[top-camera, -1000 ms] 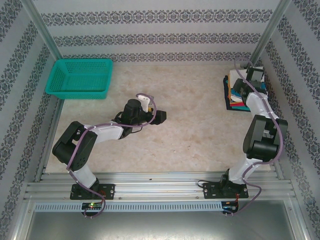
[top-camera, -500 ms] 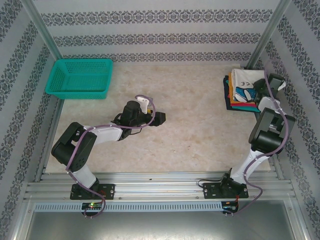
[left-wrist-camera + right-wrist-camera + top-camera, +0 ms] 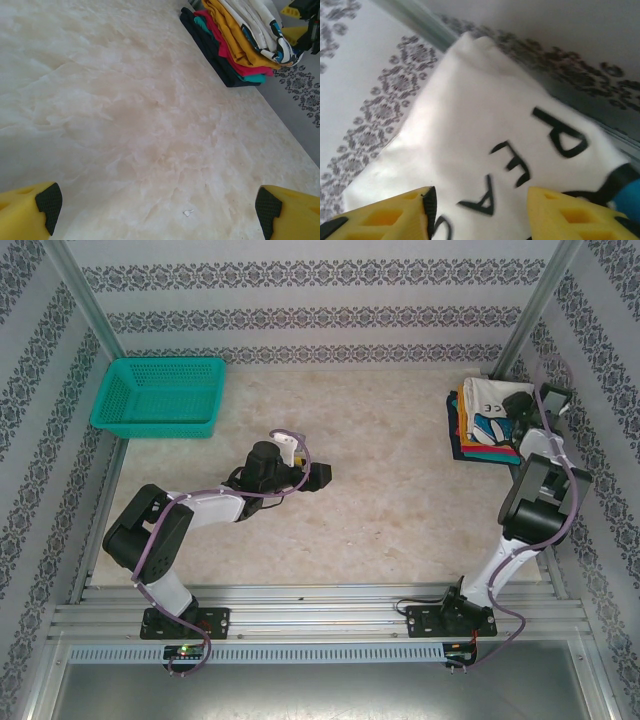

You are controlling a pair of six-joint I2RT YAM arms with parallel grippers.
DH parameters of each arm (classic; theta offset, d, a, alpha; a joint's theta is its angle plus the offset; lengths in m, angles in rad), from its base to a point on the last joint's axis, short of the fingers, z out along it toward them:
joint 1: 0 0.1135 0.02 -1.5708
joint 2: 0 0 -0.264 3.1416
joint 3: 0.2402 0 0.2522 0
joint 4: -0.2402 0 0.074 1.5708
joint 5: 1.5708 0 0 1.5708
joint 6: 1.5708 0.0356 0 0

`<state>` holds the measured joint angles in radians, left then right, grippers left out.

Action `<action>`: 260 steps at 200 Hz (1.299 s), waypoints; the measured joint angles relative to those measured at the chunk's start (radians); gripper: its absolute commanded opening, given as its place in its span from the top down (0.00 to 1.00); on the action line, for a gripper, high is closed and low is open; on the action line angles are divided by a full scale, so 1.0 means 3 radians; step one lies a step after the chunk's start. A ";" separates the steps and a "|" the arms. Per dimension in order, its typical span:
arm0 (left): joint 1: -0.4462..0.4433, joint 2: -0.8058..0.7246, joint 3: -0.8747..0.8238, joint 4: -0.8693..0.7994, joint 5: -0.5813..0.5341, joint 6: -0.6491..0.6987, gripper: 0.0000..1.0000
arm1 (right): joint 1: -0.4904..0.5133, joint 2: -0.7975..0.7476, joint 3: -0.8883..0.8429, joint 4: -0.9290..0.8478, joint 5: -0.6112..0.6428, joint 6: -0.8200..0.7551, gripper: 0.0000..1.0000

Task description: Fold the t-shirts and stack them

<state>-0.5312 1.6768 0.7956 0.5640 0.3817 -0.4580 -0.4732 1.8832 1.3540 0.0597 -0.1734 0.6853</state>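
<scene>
Left fingers spread wide, empty, over table; right fingers part-open above white t-shirt atop stack; basket far left.

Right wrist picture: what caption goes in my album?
The right gripper, open, by the white PEACE shirt.

On the counter the basket sits in the far left corner and the stack of folded t-shirts in the far right corner, well apart. The lettered t-shirt lies on top of the stack. The left tool is near the counter's middle; the right tool is at the stack's right edge, over the lettered t-shirt
</scene>
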 measured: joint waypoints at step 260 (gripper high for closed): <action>0.0235 -0.1434 -0.0539 -0.0750 -0.1095 0.0802 0.00 | 0.0768 -0.1865 -0.1734 0.0095 -0.0445 -0.1250 0.02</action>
<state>-0.4606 1.2465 0.6338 0.3389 0.0532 -0.2173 -0.2428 1.3235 0.8337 0.0883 -0.3069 0.3103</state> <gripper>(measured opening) 0.999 0.982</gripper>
